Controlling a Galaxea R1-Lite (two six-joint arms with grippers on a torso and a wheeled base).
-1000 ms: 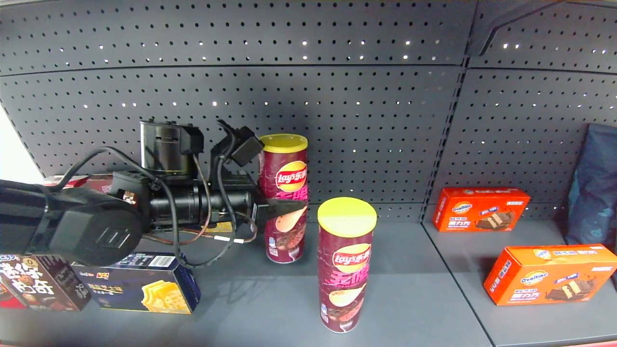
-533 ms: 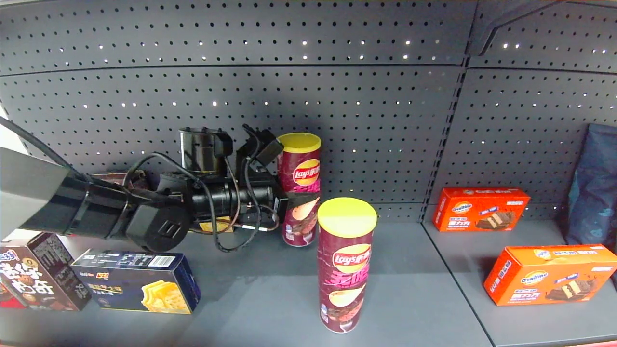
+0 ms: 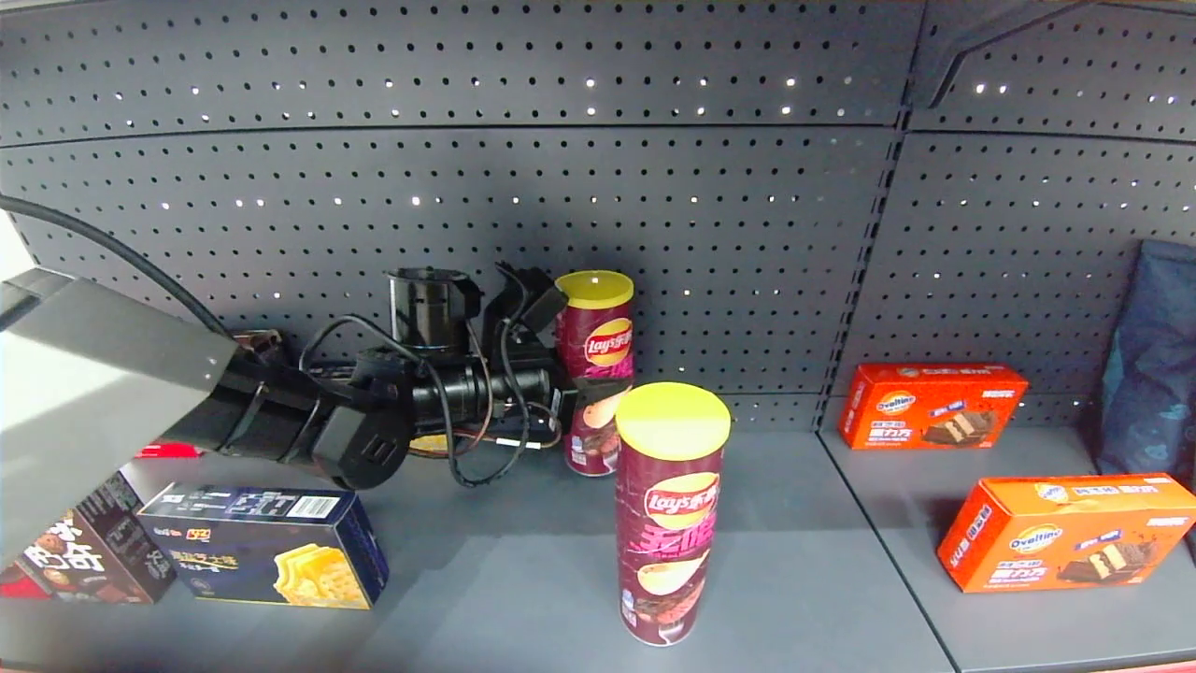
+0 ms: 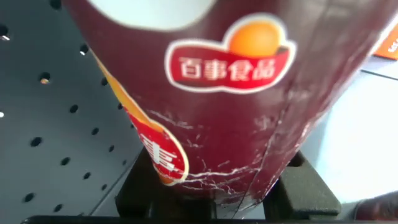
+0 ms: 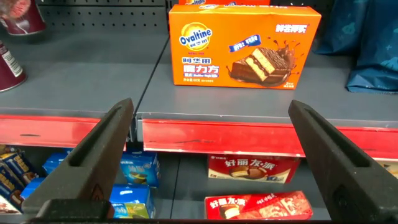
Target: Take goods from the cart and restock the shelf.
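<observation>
A navy biscuit box (image 3: 266, 547) lay at the left front of the shelf (image 3: 523, 579). The left gripper (image 3: 584, 411) was clamped on a maroon chip can (image 3: 598, 346), upright near the pegboard (image 3: 654, 187), behind a second can (image 3: 668, 523). The right gripper (image 5: 210, 106), jaws wide apart, hung before the shelf edge, facing an orange box (image 5: 244, 45).

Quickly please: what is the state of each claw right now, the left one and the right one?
Left claw: closed, holding the back chips can.
Right claw: open, holding nothing.
</observation>
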